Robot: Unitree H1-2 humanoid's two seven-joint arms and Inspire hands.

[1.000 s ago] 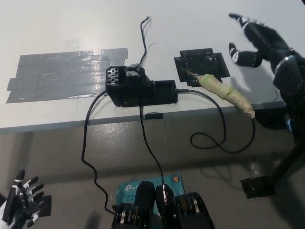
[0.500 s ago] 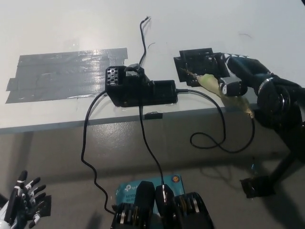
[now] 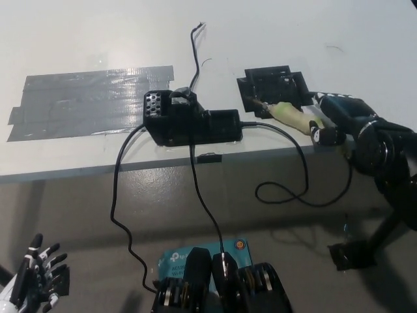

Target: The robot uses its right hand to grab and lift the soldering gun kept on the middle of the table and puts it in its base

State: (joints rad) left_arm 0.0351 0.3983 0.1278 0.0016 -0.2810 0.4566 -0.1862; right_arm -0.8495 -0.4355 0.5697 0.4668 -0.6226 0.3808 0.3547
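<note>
Head view of the grasp stage. The soldering gun (image 3: 291, 117) lies on the white tabletop (image 3: 273, 39) near its front edge, right of centre, with its pale yellow-green handle pointing right and its thin metal tip pointing left onto a flat black plate (image 3: 272, 83). The black right hand (image 3: 333, 119) is laid over the rear part of the handle, with the fingers (image 3: 324, 134) at it; whether the grip is closed cannot be told, since the hand hides the contact.

A black cord (image 3: 296, 186) runs from the black base unit (image 3: 189, 120), which stands left of the gun at the tabletop's middle, and hangs in a loop over the front edge towards the gun's rear end. A second cable (image 3: 195, 49) leads away to the far side, and strips of grey tape (image 3: 91, 101) are stuck flat at the left. The white left hand (image 3: 36, 274) rests low at the near left, off the tabletop, with fingers spread and empty.

The gun is judged light and rigid, with a smooth, slightly tapered handle that may slip in a loose hold. The metal tip is thin and should be kept clear of contact. The handle's middle is judged the best place for a hold. The trailing cord is likely to drag and twist the gun during lifting.
</note>
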